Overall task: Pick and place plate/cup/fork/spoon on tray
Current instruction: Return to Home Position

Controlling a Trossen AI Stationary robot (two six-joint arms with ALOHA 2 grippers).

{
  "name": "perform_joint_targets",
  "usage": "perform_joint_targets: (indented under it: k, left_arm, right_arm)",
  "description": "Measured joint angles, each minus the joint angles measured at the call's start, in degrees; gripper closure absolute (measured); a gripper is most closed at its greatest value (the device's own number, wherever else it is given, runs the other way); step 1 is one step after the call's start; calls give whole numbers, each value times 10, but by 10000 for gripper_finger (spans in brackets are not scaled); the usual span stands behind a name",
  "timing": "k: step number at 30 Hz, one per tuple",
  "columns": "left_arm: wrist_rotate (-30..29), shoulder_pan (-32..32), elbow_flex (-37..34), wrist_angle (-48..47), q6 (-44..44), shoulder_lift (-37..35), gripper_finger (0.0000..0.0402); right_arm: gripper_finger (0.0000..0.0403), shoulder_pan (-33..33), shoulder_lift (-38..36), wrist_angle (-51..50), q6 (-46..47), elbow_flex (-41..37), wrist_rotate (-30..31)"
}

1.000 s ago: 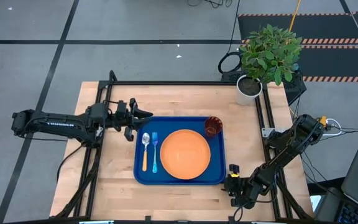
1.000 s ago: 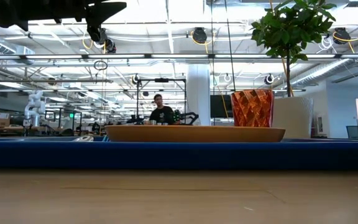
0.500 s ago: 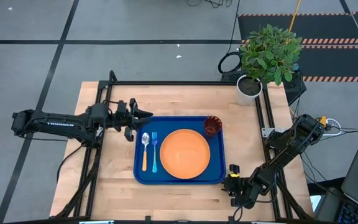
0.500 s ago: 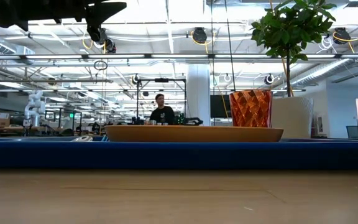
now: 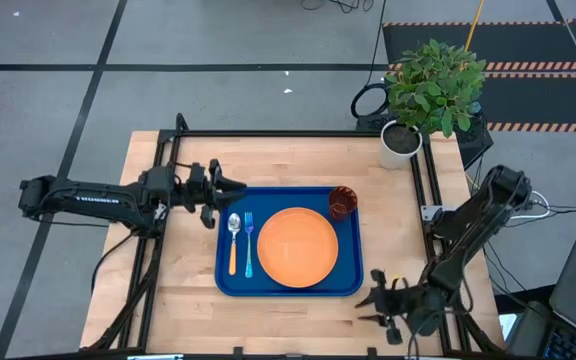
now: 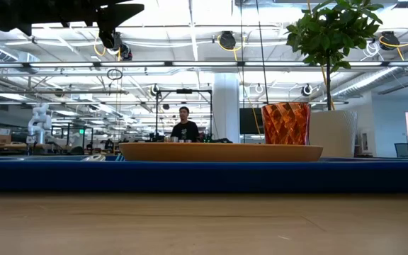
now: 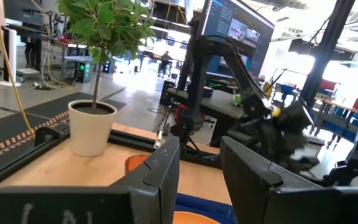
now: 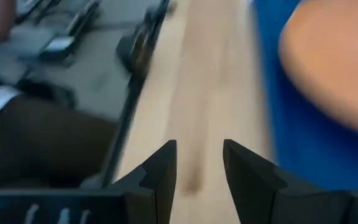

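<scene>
round orange plate [image 5: 298, 248] sitting on the dark-blue plastic tray [image 5: 288, 191], left gripper [image 5: 226, 198] and right gripper [image 5: 369, 308] near its corners, fingers slightly apart

no text or label is legible anywhere.

The tray [image 5: 346, 280] is dark blue, the plate [image 5: 297, 247] plain orange. The fork [image 5: 249, 245] is light blue; the spoon [image 5: 233, 243] has a silver bowl and an orange-yellow handle. The cup [image 6: 286, 123] is translucent reddish-brown with a faceted diamond pattern. The table [image 5: 288, 160] is pale wood grain. At its far right, a white pot [image 5: 401, 139] holds green leaves [image 5: 433, 85]. Orange-and-black stripes edge the dark mat [image 5: 488, 45] beyond.
</scene>
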Motion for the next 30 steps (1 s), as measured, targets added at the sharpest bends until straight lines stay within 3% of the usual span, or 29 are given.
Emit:
perform_joint_targets:
  k: [6, 10, 15, 19, 24, 26, 30]
  left_arm:
    - [1, -15, 0, -1, 21, 0, 282]
    - [1, -17, 0, -2, 72, 0, 282]
    - [1, -10, 0, -5, 113, 0, 282]
    - [1, 13, 0, -5, 116, -2, 282]
    - [13, 48, 0, -21, 126, -2, 282]
    - [25, 56, 0, -32, 127, -2, 282]
    - [28, 61, 0, -35, 129, -2, 282]
  right_arm:
    - [277, -12, -81, -18, -169, -1, 184]
    - [277, -49, -125, -20, -205, -30, 219]
    - [277, -122, -163, 17, -209, -95, 168]
    - [277, -187, -178, 165, -289, -149, 123]
    - [277, -286, -178, 383, -383, -198, -60]
    - [277, -321, -178, 387, -386, -197, -109]
    - [277, -363, -178, 363, -391, -186, -142]
